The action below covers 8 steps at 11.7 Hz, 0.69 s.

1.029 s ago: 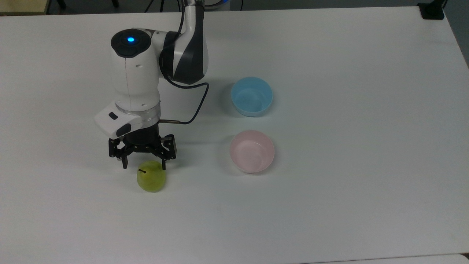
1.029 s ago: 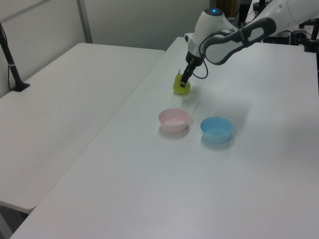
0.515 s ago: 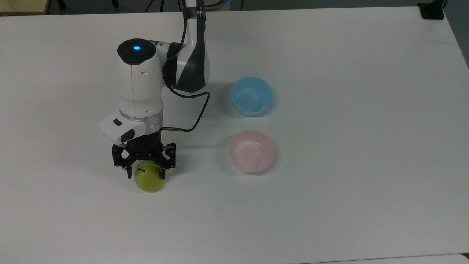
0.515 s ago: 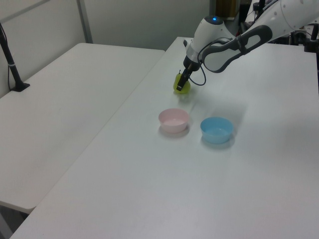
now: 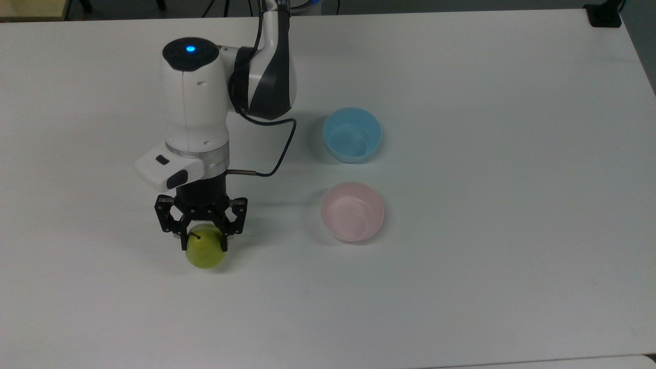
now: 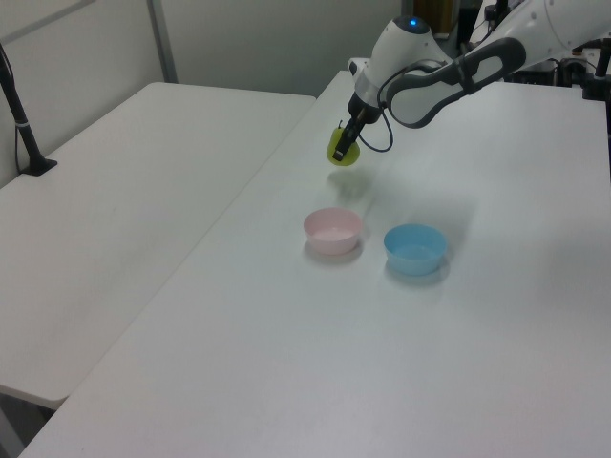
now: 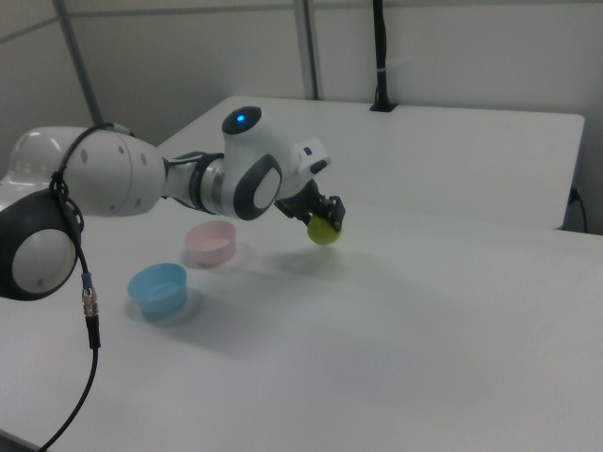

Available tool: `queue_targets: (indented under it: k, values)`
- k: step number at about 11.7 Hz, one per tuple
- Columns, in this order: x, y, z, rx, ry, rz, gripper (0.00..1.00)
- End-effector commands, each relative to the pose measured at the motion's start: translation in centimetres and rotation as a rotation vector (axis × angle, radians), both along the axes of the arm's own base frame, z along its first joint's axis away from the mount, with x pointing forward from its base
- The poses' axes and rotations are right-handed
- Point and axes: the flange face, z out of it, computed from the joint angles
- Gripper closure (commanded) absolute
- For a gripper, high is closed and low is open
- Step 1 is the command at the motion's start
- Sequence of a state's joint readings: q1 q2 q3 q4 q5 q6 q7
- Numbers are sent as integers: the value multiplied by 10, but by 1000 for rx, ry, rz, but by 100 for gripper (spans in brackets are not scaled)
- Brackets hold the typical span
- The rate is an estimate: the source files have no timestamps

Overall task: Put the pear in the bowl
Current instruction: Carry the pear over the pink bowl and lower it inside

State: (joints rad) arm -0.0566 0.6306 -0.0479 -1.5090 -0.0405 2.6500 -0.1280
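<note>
Jaws went from spread above and behind the pear (image 5: 205,251) a second ago to clamped on its sides now. Gripper (image 5: 203,245) dropped over the fruit at the half-second mark, then rose. Pear is now off the desk (image 5: 461,287), hanging in the grip; in the left view its shadow sits apart below it, and it shifted slightly toward the desk's near-left edge.

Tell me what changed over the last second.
The gripper came down around the pear, shut on it and lifted it off the table; the left view shows the pear hanging above its shadow. The pink bowl and blue bowl stayed put, both empty.
</note>
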Motion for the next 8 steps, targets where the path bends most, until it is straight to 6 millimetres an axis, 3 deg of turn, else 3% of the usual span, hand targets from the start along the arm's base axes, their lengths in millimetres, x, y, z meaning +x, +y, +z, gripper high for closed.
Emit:
queue_targets:
  k: [1,5,8]
  values:
    - [-34,47,30,60,4,-7,47]
    - [-58,126,64,112,134,-32,46]
    - [-69,194,61,137,159,-51,46]
